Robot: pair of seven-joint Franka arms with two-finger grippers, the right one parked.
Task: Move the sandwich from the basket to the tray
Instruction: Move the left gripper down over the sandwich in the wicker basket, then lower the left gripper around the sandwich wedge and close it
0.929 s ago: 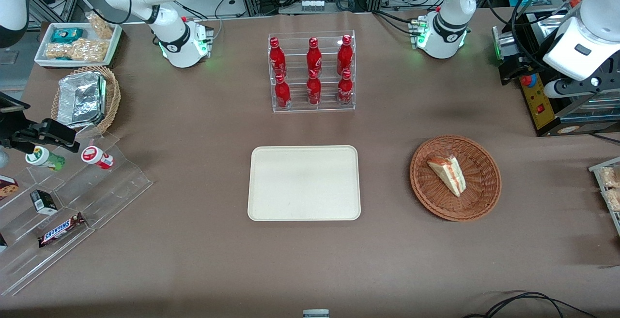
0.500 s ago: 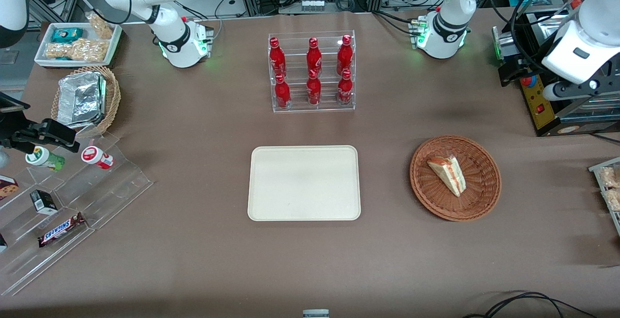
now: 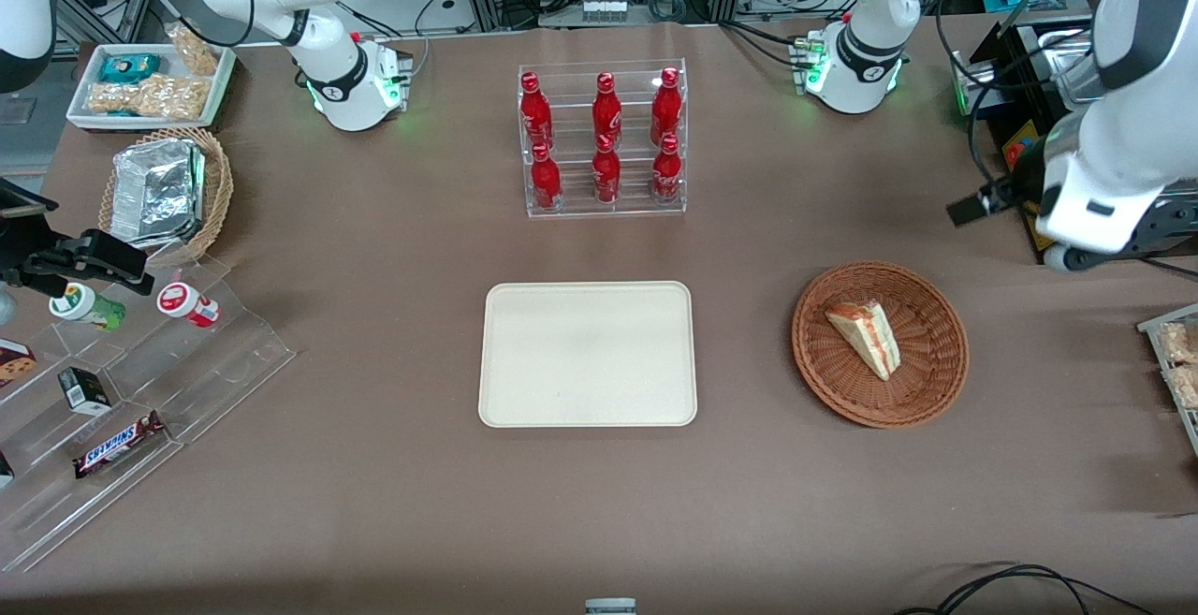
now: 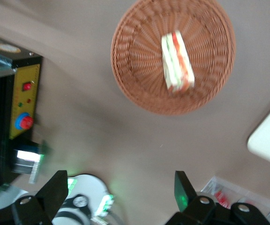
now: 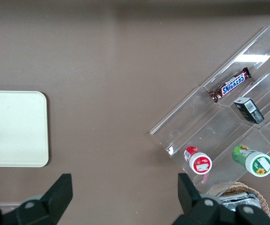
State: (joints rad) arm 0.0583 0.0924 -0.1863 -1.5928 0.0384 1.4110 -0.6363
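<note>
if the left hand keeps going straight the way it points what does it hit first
Probably bare tabletop just short of the basket. The open left hand points down beside it, nothing between; depth is unclear, and the sandwich lies off that line.

Six red bottles point(image 3: 604, 142) in a clear rack point(image 3: 605, 204); perhaps snack packets point(image 3: 150, 95) nearby.

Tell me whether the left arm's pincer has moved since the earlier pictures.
Yes. The pincer, open, came nearer the front camera, toward the basket holding the sandwich.
</note>
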